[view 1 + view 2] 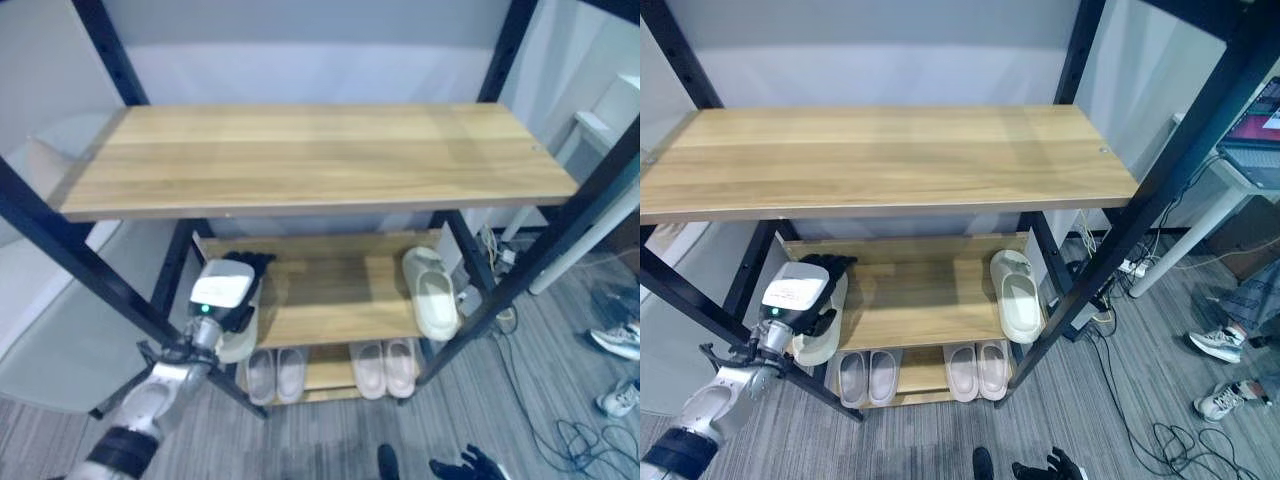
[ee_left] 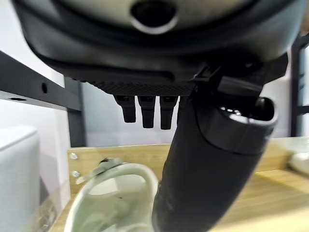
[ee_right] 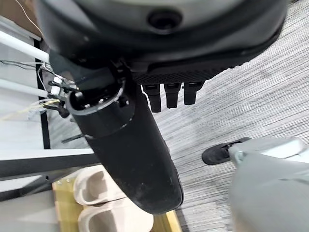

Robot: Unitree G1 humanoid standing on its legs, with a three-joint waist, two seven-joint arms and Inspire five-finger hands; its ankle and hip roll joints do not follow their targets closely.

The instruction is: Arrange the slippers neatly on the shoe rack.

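Observation:
The shoe rack has a bare top board point(image 1: 310, 155), a middle shelf point(image 1: 335, 300) and a bottom shelf. One pale green slipper point(image 1: 432, 292) lies at the right end of the middle shelf, toe towards the back. A second pale green slipper point(image 1: 240, 338) sits at the shelf's left front corner, partly over the edge. My left hand point(image 1: 225, 285) rests on top of it with fingers straight; in the left wrist view the thumb point(image 2: 203, 179) lies beside the slipper point(image 2: 113, 198). My right hand point(image 3: 130, 159) hangs open above the floor.
Two pairs of pale pink slippers point(image 1: 277, 374) point(image 1: 385, 366) stand side by side on the bottom shelf. Black uprights point(image 1: 520, 270) frame the rack. A person's sneakers point(image 1: 615, 340) and loose cables lie on the floor at the right, beside a white table point(image 1: 1240, 170).

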